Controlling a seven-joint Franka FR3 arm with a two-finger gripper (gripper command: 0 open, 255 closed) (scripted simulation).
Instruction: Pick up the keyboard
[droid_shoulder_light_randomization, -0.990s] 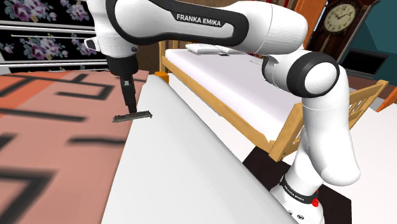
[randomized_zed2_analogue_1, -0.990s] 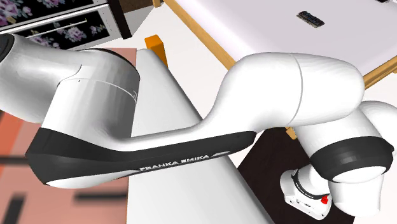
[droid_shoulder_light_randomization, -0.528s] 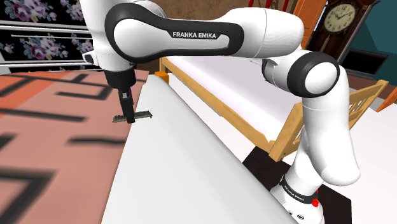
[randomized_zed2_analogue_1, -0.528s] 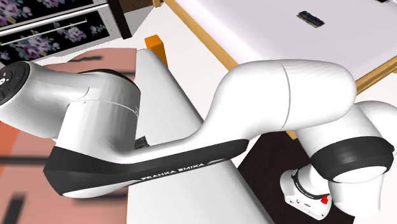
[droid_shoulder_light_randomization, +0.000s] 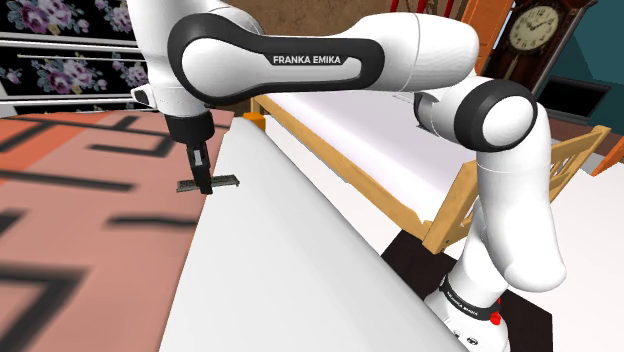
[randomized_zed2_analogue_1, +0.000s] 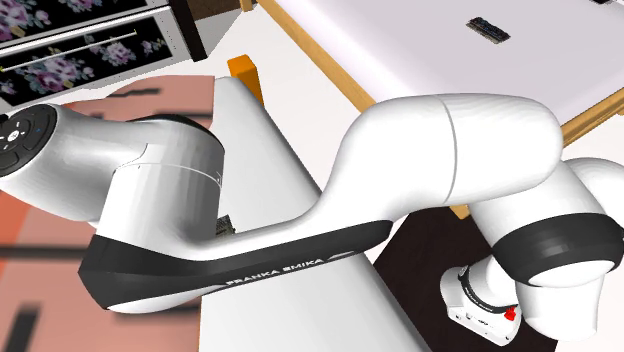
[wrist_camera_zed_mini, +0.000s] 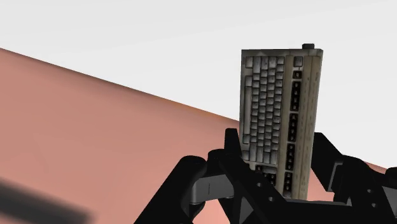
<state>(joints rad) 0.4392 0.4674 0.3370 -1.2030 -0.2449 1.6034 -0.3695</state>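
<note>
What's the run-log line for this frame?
phase: grasp | pincer: shut on keyboard, fingers on its long sides | keyboard: at white table edge | lift: not evident

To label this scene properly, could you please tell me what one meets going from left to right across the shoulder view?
Floral panels → keyboard → orange block → white mattress → grandfather clock.
</note>
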